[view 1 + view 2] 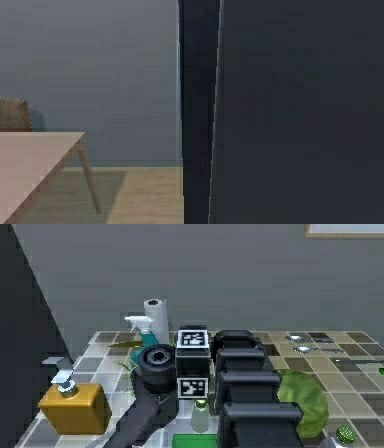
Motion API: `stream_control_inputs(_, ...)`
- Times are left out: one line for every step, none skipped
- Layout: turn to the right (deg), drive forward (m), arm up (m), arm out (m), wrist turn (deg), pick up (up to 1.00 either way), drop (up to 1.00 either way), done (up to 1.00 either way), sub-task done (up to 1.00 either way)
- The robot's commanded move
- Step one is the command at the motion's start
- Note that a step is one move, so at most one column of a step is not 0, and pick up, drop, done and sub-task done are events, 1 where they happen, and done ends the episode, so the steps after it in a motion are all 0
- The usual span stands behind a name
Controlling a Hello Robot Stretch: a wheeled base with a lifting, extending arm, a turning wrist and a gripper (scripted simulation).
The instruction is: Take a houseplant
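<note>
- The hand sits low in the arm side view. Its dark round body is left of two white marker squares, and its thin fingers slant down towards the bottom edge.
- How far the fingers are spread cannot be told. The far end is hard to make out against the tiled bench, so whether the hand has hold of anything cannot be told either.
- The arm rises as a dark ribbed bar just to the right of the hand.
- A leafy green clump lies on the bench right of the hand, on the far side of the arm and partly hidden by it. It looks like a cabbage or lettuce, though its shape does not settle whether it is the houseplant.
- A few thin yellow-green leaves show just above and left of the hand's body.
- Beyond the hand stand a teal spray bottle and a white paper roll, close together near the grey wall.
- An amber soap dispenser with a grey pump stands left of the hand, near the fingers.
- A small green-capped bottle stands just right of the fingers, against the arm.
- Ahead, the forward view shows a dark tall panel, a blue-grey wall, a wooden table and part of a chair.
</note>
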Motion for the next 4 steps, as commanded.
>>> stream_control_inputs(0.0,0.00,0.00,0.00,45.0,0.00,0.00,0.00,0.00)
stream_control_inputs(0.0,0.00,0.00,0.00,45.0,0.00,0.00,0.00,0.00)
stream_control_inputs(0.0,0.00,0.00,0.00,27.0,0.00,0.00,0.00,0.00)
stream_control_inputs(0.0,0.00,-0.16,0.00,0.0,0.00,0.00,0.00,0.00)
